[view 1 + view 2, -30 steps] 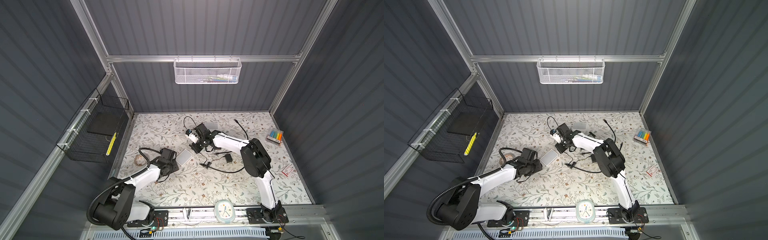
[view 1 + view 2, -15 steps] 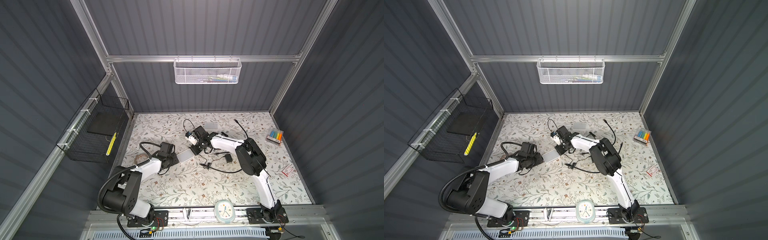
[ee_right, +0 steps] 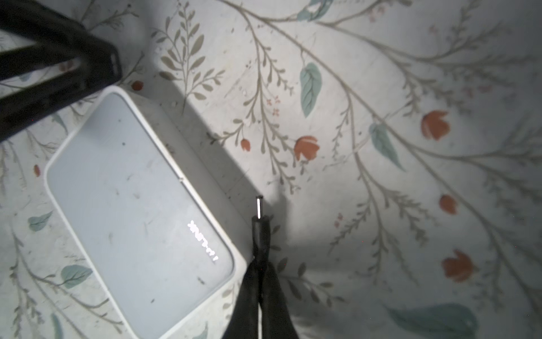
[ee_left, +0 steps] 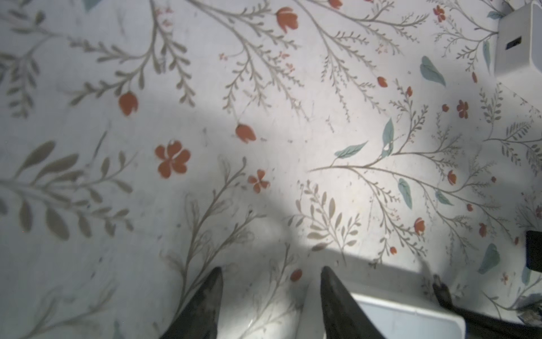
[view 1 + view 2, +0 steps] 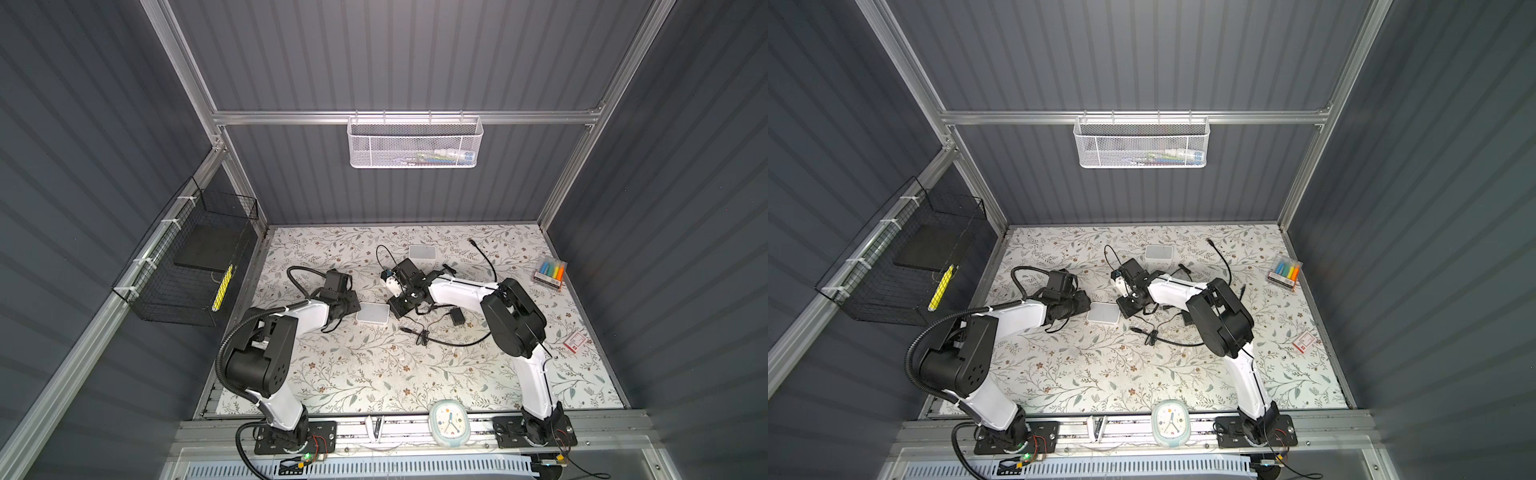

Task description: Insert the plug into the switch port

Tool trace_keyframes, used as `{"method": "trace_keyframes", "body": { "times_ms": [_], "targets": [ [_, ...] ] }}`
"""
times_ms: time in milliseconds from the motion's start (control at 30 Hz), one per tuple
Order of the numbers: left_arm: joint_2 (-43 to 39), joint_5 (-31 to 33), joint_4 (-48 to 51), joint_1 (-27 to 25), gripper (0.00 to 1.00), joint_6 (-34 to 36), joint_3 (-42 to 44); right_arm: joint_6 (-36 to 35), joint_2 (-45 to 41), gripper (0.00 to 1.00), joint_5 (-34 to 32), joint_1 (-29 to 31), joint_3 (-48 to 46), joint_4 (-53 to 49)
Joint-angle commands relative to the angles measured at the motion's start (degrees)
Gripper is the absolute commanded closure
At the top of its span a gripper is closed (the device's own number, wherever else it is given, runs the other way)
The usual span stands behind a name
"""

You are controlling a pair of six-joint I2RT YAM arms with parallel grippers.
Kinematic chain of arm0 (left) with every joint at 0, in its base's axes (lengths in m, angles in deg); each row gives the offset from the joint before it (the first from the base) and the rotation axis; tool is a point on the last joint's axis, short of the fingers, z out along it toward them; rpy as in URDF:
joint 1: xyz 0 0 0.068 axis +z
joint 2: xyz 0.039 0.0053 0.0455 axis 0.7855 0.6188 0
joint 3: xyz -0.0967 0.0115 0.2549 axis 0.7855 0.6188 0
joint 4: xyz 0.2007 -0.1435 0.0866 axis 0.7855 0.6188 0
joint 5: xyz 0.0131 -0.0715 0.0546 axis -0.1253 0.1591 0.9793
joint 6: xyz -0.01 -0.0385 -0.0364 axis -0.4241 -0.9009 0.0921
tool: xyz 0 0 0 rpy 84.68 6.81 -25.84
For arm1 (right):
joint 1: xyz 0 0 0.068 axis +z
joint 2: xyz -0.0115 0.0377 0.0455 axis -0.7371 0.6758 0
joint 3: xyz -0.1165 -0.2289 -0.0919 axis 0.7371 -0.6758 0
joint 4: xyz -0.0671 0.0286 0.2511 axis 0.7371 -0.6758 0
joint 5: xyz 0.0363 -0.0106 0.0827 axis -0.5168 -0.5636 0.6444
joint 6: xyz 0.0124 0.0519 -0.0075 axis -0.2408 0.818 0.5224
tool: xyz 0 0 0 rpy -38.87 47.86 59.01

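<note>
I'm seeing the right gripper [image 3: 260,273] pinching a thin black barrel plug with a short metal tip [image 3: 260,229], its jaws closed tight on the black sleeve. The plug is sticking out past the fingertips. Its tip is hanging over the floral tablecloth [image 3: 381,88], just beside one long edge of the flat white rectangular network switch with the grey top [image 3: 137,205], and it is not in the switch. I can't tell from here which side of the switch carries the port.

In both top views the switch [image 5: 372,312] [image 5: 1103,312] is lying mid-table between the left gripper [image 5: 352,306] [image 5: 1086,305] and the right gripper [image 5: 398,312] [image 5: 1124,309], both down low next to it.

In the left wrist view the left gripper [image 4: 271,270] is standing partway apart and holding nothing, with only tablecloth between the fingers. One finger [image 4: 337,302] is overlapping the switch's corner [image 4: 410,317], and I can't tell whether it is touching.

Also on the table:
- A second white rectangular box [image 5: 422,252] is sitting toward the back.
- A small black adapter block [image 5: 458,318] and a loose black cable [image 5: 465,344] are lying just in front of the right arm.
- A clear pack of coloured markers [image 5: 549,272] is lying at the right edge.

A pale rounded clock [image 5: 449,424] is resting on the front rail.
</note>
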Motion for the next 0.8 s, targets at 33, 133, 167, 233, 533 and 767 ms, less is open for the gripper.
{"method": "trace_keyframes", "body": {
  "times_ms": [33,133,167,233,533,767],
  "targets": [
    [5.85,-3.05,3.22,0.5,0.45,3.38,-1.15,6.76,-3.53,1.0,1.84,0.62,-3.28,2.45],
    [5.48,-2.53,4.35,1.6,0.43,5.7,-3.92,7.43,-5.2,1.0,0.49,0.08,-4.85,3.37],
    [4.84,-2.44,5.15,2.2,0.42,6.72,-4.96,6.99,-5.7,1.0,-0.03,-0.44,-5.13,2.98],
    [3.32,-2.31,7.59,3.44,0.41,9.19,-7.44,5.03,-6.81,1.0,-0.94,-1.67,-5.72,1.93],
    [-4.82,-9.11,14.48,6.26,0.4,15.53,-9.36,-14.05,-14.23,1.0,1.99,-2.49,-10.22,-8.95],
    [-4.48,-18.44,11.06,6.26,0.41,15.7,-3.77,-16.87,-15.15,1.0,5.43,-0.36,-11.68,-11.16]
  ]
}}
